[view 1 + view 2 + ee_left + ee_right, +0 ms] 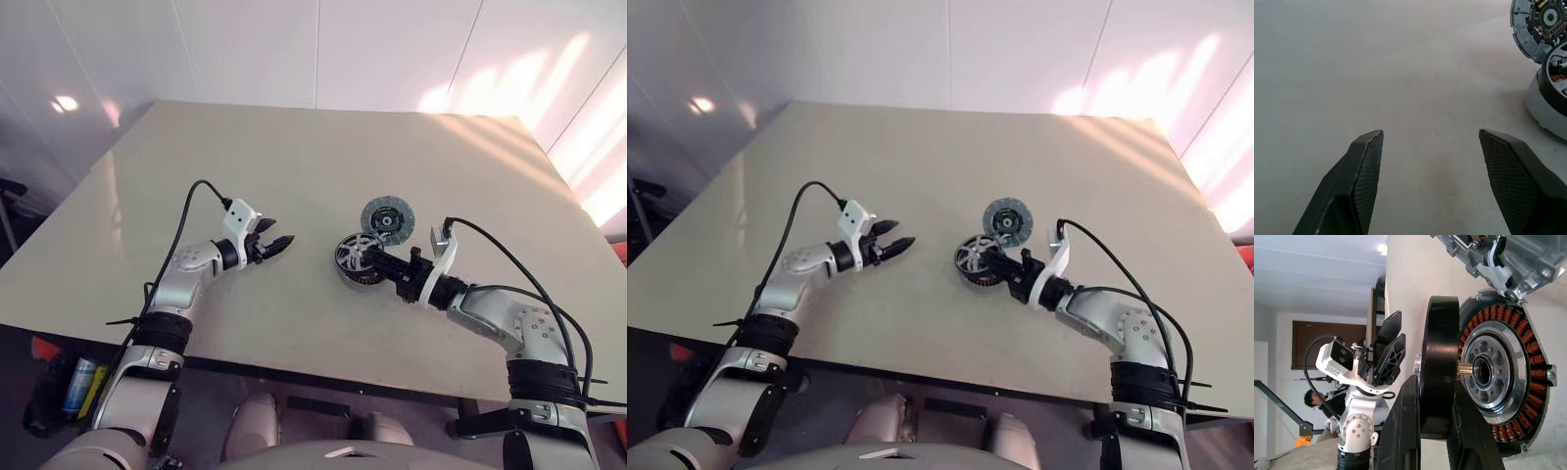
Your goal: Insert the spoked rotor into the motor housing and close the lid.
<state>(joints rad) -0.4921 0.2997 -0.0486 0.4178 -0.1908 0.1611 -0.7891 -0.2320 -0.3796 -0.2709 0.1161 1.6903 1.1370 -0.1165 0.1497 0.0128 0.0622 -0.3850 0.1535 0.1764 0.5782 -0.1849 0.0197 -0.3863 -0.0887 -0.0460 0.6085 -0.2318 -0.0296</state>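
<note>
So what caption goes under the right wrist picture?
Right claw pinching the spoked rotor by its rim, just above the motor housing and its copper windings.

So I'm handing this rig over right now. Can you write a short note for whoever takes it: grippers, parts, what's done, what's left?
Left gripper: open, empty, hovering over the table, left of the parts.
Right gripper: shut on the rim of the rotor, holding it about level just above the housing.
Housing: on the table, open, copper windings showing, nothing seated in it.
Lid: lying flat on the table just behind the housing, inner face up.
Done: rotor picked up and brought to the housing.
Left: seat the rotor in the housing, then fit the lid.
</note>
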